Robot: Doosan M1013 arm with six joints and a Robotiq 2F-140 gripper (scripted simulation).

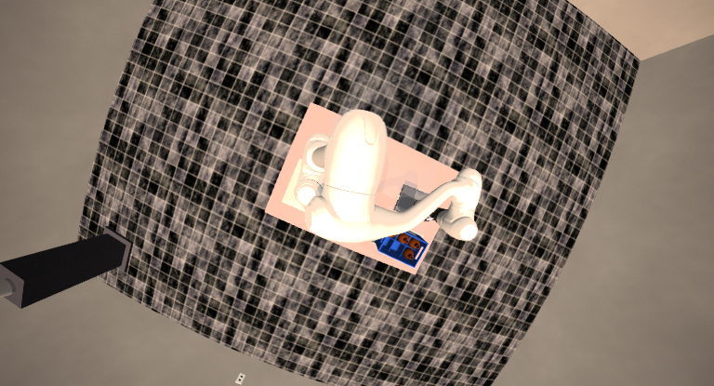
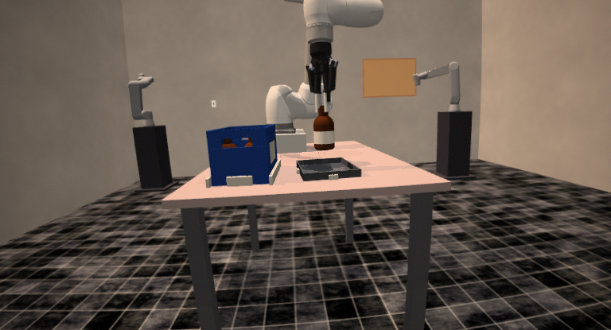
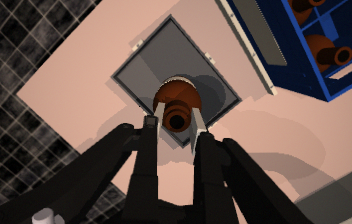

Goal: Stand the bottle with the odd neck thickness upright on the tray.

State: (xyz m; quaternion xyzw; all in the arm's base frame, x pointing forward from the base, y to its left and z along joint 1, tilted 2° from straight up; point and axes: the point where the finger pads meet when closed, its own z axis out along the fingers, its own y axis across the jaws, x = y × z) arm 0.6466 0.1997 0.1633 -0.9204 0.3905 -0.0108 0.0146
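The gripper (image 2: 323, 102) clamps the neck of a brown bottle (image 2: 324, 133) with a blank white label, hanging upright above the dark tray (image 2: 328, 168), right of the blue crate (image 2: 241, 155), on a pink table (image 2: 384, 174) over dark tiled floor (image 2: 512, 251).

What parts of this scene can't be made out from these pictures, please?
- Gripper and held bottle: hidden in the top view by the arm.
- Tray: partly covered in the wrist view by the bottle.
- Crate: its bottle count is unclear; its wall hides them in the exterior view, and edge and arm cut it elsewhere.
- Neck widths: too small to compare.
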